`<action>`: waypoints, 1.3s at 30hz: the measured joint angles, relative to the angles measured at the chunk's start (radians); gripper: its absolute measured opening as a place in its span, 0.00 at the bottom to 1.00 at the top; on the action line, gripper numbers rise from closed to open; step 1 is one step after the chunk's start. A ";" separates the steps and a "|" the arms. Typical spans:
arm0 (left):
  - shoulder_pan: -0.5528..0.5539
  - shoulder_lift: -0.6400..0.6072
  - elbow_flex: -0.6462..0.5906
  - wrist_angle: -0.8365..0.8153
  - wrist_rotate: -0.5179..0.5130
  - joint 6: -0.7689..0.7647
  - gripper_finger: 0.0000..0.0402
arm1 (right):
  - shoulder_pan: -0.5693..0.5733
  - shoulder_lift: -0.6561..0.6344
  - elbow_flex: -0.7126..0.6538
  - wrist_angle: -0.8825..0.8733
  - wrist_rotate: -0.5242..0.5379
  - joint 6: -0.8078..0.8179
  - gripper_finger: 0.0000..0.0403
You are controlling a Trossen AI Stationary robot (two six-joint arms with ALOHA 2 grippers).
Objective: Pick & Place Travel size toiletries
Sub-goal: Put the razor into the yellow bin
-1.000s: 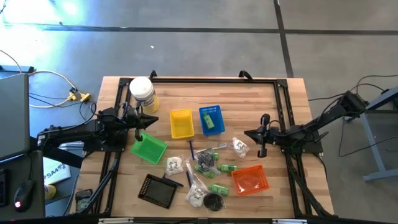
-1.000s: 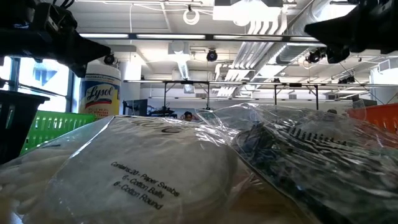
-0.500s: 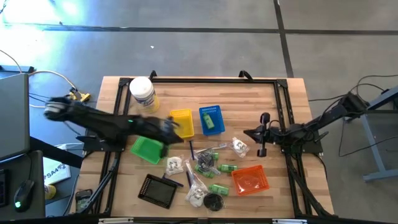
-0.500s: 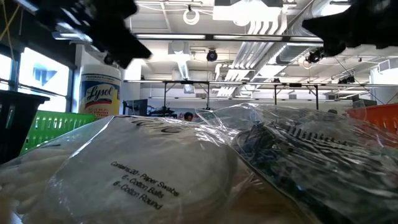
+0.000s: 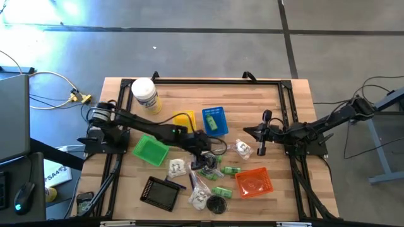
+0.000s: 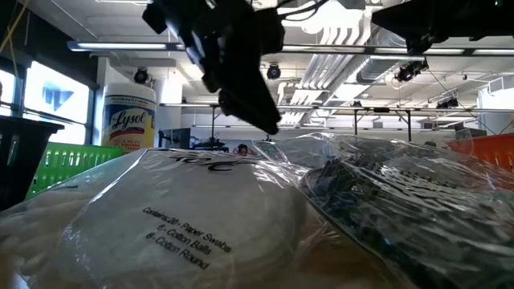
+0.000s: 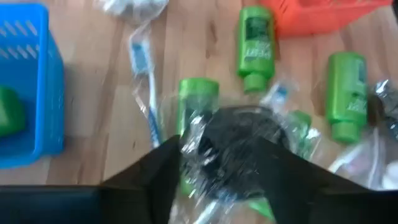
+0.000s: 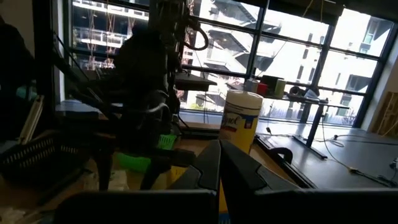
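Left end effector fingers apart over crinkly clear packet with black pieces; light, slippery, grab the bunched middle. Right end effector together, idle.

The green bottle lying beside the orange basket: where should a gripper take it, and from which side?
Grip the green bottle across its middle, coming straight down from above. It lies flat on the table beside the orange basket, its long sides apparently clear.

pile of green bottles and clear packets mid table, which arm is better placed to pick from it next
Left, probably. The left claw hangs right over the pile, fingers straddling a clear packet among green bottles. The right claw sits beside the table's right rail, apart from the pile.
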 joint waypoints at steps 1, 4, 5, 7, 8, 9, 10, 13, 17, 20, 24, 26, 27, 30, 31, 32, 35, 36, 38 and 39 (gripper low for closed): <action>-0.010 0.014 0.019 -0.001 -0.022 0.001 0.58 | 0.001 0.000 0.000 -0.001 0.000 0.000 0.01; -0.037 0.049 0.071 -0.086 -0.119 0.039 0.67 | 0.002 0.000 0.000 -0.006 0.000 0.001 0.01; -0.042 0.060 0.090 -0.120 -0.148 0.046 0.69 | 0.002 0.000 0.001 -0.011 -0.002 0.002 0.01; -0.040 0.075 0.120 -0.168 -0.156 0.016 0.70 | 0.002 0.000 0.001 -0.019 -0.003 0.013 0.01; -0.036 0.075 0.124 -0.193 -0.142 -0.005 0.70 | 0.002 0.000 0.001 -0.019 -0.004 0.019 0.01; -0.026 0.075 0.125 -0.194 -0.118 -0.021 0.70 | 0.002 0.000 0.001 -0.023 -0.004 0.020 0.01; -0.023 0.075 0.126 -0.183 -0.089 -0.031 0.70 | 0.002 0.000 0.001 -0.028 -0.004 0.021 0.01; -0.011 0.074 0.121 -0.178 -0.068 -0.061 0.70 | 0.002 0.000 0.001 -0.029 -0.006 0.024 0.01; -0.011 0.089 0.117 -0.162 -0.056 -0.070 0.70 | 0.002 0.000 0.001 -0.033 -0.007 0.027 0.01; -0.012 0.114 0.113 -0.162 -0.006 -0.070 0.70 | 0.002 0.000 0.001 -0.033 -0.008 0.028 0.01; -0.013 0.152 0.116 -0.129 0.005 -0.070 0.70 | 0.002 0.001 0.002 -0.036 -0.039 0.029 0.01; -0.012 0.159 0.119 -0.114 -0.010 -0.070 0.70 | 0.002 0.002 0.002 -0.040 -0.057 0.035 0.01; -0.012 0.159 0.119 -0.121 -0.027 -0.070 0.70 | 0.002 0.002 0.002 -0.038 -0.057 0.041 0.01; -0.013 0.159 0.119 -0.118 -0.034 -0.069 0.68 | 0.002 0.002 0.002 -0.040 -0.056 0.044 0.01; -0.012 0.159 0.119 -0.121 -0.037 -0.067 0.67 | 0.002 0.002 0.002 -0.040 -0.056 0.044 0.01; -0.012 0.159 0.119 -0.122 -0.044 -0.067 0.65 | 0.002 0.002 0.002 -0.041 -0.056 0.044 0.01; -0.013 0.159 0.119 -0.133 -0.089 -0.067 0.55 | 0.002 0.002 0.002 -0.042 -0.056 0.044 0.01; -0.013 0.158 0.119 -0.134 -0.101 -0.067 0.51 | 0.002 0.002 0.002 -0.045 -0.056 0.044 0.01; -0.013 0.158 0.120 -0.140 -0.116 -0.067 0.42 | 0.002 0.002 0.002 -0.048 -0.056 0.044 0.01; -0.013 0.158 0.119 -0.141 -0.122 -0.067 0.37 | 0.002 0.002 0.002 -0.049 -0.056 0.044 0.01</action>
